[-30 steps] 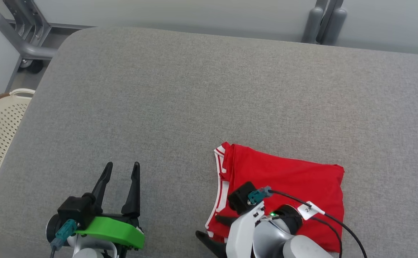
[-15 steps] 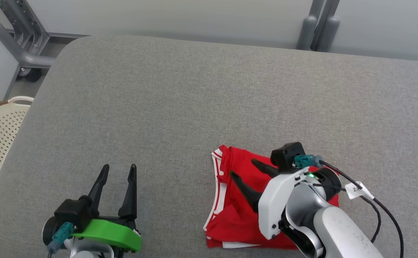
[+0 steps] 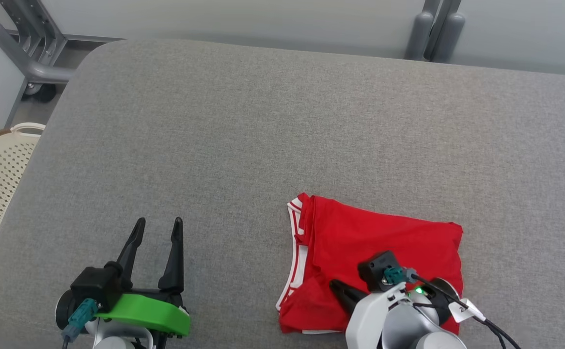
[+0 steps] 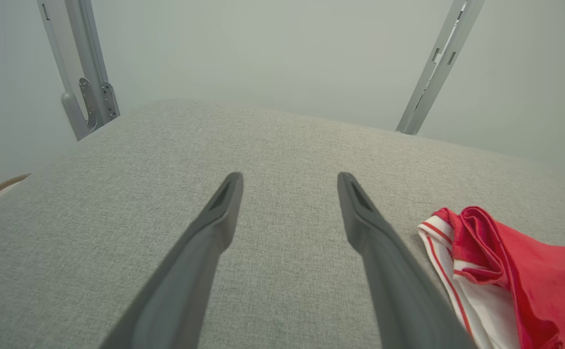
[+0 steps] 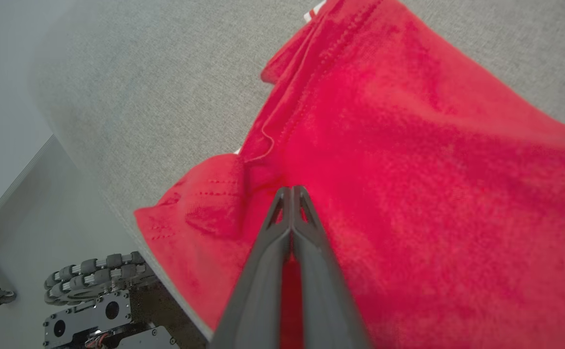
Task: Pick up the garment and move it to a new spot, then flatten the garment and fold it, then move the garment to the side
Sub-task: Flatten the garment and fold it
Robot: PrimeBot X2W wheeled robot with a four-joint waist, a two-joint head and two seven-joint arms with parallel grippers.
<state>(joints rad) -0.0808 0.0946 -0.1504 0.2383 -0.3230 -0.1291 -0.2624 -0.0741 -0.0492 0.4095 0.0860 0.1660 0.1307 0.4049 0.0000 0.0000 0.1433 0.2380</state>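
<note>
Red garment [image 3: 384,237] is noted lying folded on the grey tabletop [image 3: 263,121], near its front edge, right of centre. Right end effector [image 3: 335,285] is closed tight over the cloth; whether fabric is pinched cannot be told. Left end effector [image 3: 159,222] is held wide and empty, well apart from the garment.

The grey cushioned surface [image 3: 243,126] is taken from above by the head camera, tilted forward and down, with the left gripper [image 3: 159,222] framed at lower left and the right gripper [image 3: 338,287] at lower right. From the left wrist, the surface is viewed low and almost level along parted fingers [image 4: 212,232], toward the far wall and its metal uprights [image 4: 434,72]. From the right wrist, the red garment [image 5: 408,169] is viewed at very close range, steeply downward and back toward the robot's base [image 5: 98,300] beneath the surface's near edge. The garment's left side is shared by head and left wrist views.
</note>
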